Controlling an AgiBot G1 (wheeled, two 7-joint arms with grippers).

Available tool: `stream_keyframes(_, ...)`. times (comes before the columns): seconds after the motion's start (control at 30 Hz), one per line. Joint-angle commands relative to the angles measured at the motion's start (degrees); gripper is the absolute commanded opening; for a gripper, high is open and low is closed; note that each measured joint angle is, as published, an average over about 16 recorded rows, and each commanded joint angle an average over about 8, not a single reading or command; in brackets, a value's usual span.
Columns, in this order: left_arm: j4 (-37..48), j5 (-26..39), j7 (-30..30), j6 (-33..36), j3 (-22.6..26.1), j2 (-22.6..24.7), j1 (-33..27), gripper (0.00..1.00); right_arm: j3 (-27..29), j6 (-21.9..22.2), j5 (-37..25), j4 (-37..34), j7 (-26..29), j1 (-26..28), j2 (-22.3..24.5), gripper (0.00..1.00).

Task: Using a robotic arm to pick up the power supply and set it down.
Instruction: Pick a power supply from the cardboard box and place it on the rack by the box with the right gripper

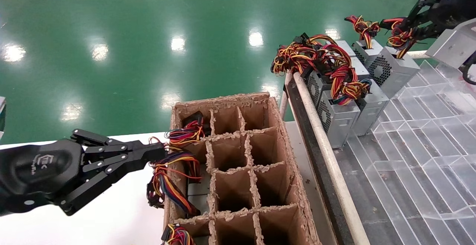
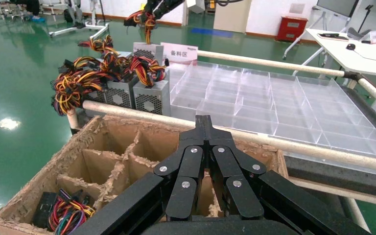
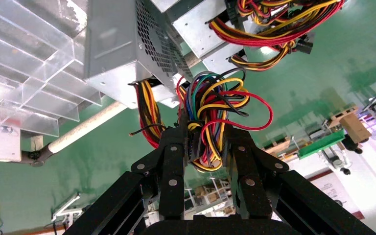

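1. Head view shows you a shiny green floor past the rail.
2. Your right gripper pinches the wires of the power supply on the clear tray.
3. Your left gripper, fingers pressed together, sits beside the cardboard box.

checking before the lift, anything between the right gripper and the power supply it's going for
Nothing visible. The right gripper is already closed on the wire bundle of the power supply, at the far end of the row beside the clear tray. The left gripper sits at the cardboard box.
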Motion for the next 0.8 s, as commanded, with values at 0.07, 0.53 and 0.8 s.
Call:
stream_keyframes(0.07, 0.00, 0.00, 0.00, 0.00, 0.00, 0.00, 0.00, 0.00, 0.12, 0.17, 0.17, -0.17, -0.13, -0.24, -0.07, 0.00)
stream_keyframes(0.53, 0.00, 0.00, 0.00, 0.00, 0.00, 0.00, 0.00, 0.00, -0.27, 8.55, -0.41, -1.21, 0.60, -2.65, 0.09, 0.00)
stream_keyframes(0.8, 0.00, 0.00, 0.00, 0.00, 0.00, 0.00, 0.00, 0.00, -0.11, 7.51, -0.18, -0.97, 0.69, -2.28, 0.13, 0.00)
